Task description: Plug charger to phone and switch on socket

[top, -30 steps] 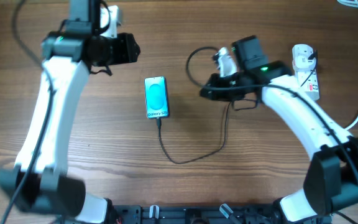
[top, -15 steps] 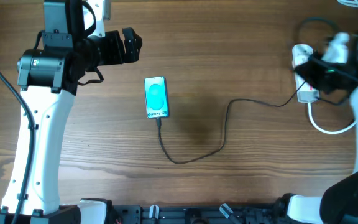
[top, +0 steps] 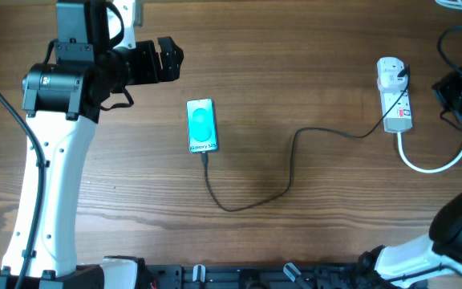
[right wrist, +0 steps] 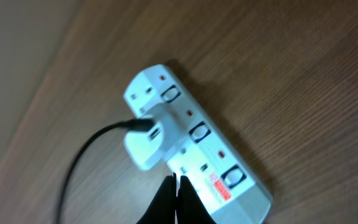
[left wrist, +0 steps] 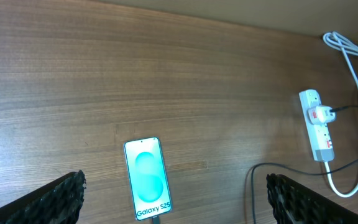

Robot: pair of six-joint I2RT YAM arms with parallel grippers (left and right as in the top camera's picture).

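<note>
The phone (top: 201, 125) lies screen-up in the middle of the table, also in the left wrist view (left wrist: 146, 178). The charger's thin black cable (top: 289, 164) runs from the phone's lower edge in a loop to a white plug (right wrist: 151, 138) seated in the socket (top: 395, 95). The socket is a white strip with three rocker switches (right wrist: 199, 146). My left gripper (top: 165, 63) is open and empty, up and left of the phone. My right gripper (right wrist: 176, 186) (top: 459, 91) is shut and empty, with its tips well above the table, clear of the socket; overhead it sits right of the socket.
The socket's thick white cord (top: 431, 164) curves down and right from the strip. More white cord (left wrist: 348, 53) lies at the table's far right corner. Bare wood lies between phone and socket.
My right arm swung from mid-table to the socket, then drew back to its right. The cable now stretches across to the socket. The left arm shifted early on, then stayed still.
</note>
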